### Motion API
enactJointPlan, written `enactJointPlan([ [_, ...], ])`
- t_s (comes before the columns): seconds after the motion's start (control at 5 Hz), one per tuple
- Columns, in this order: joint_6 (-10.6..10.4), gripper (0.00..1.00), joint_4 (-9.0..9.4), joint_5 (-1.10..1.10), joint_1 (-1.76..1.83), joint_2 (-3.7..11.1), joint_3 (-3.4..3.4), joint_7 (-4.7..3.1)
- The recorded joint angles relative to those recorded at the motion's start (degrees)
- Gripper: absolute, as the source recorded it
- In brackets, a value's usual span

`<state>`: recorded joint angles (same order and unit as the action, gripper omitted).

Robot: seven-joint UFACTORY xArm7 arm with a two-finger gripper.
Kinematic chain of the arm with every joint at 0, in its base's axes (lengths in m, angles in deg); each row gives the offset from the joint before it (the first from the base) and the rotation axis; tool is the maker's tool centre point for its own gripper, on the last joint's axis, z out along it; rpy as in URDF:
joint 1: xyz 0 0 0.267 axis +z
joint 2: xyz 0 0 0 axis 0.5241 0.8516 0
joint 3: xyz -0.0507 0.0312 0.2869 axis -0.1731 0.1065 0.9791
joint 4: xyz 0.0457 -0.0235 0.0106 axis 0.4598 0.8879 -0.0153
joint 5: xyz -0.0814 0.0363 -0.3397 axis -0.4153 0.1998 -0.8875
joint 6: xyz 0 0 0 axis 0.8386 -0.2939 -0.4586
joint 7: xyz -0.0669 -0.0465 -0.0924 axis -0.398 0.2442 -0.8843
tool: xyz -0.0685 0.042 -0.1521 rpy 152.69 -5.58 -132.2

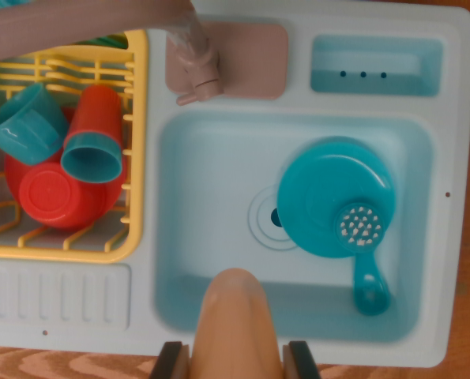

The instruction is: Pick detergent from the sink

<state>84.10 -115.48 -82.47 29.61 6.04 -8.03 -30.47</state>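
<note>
Peach detergent bottle [236, 328] pinched between claw [236, 365] fingers, raised over pale blue sink [211, 166]

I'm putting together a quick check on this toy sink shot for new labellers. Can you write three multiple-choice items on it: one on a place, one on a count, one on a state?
1. Where does the teal strainer pan lie?
A. in the sink basin
B. in the yellow rack
C. on the wooden table

2. How many teal-rimmed cups sit in the yellow rack?
A. none
B. two
C. five

3. What is the pincer doing?
A. hanging open and bare
B. shut on the tan bottle
C. shut on the faucet

Answers:
1 A, the pan rests on the basin floor.
2 B, two cups lie side by side.
3 B, both fingers flank the bottle.
</note>
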Motion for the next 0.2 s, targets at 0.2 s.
enactJointPlan([
  [0.2, 0.3, 1.00, -0.22, -0.01, 0.00, -0.09, 0.00, 0.01],
])
